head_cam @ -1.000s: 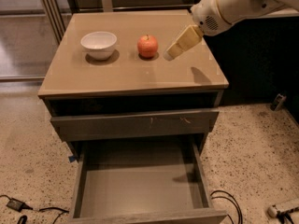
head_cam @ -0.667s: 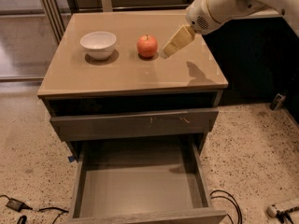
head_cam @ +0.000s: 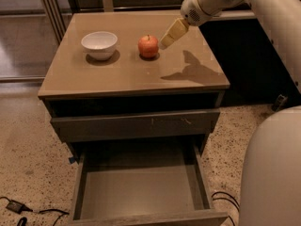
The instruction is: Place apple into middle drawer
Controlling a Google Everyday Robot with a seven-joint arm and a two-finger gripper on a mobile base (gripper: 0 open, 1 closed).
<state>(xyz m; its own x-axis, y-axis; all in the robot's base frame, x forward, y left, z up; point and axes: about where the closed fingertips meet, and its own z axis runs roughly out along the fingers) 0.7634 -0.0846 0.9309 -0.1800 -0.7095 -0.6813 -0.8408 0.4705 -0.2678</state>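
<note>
**Item:** apple, small, round, red-orange, stem up. Stands on the surface, right of a white bowl and apart from it.

**Handling (judged):** light, firm, smooth-skinned, apt to roll. Best taken across its widest girth, from above.

**Tool**: just beside the apple's right, above the surface. Open.

**Middle drawer**: pulled out, low in front.

The gripper hangs just right of the apple, and its arm runs off the top and right edges. The middle drawer stands open, but the bottom edge cuts off its front. The gap under the table top is too dark to see into.
</note>
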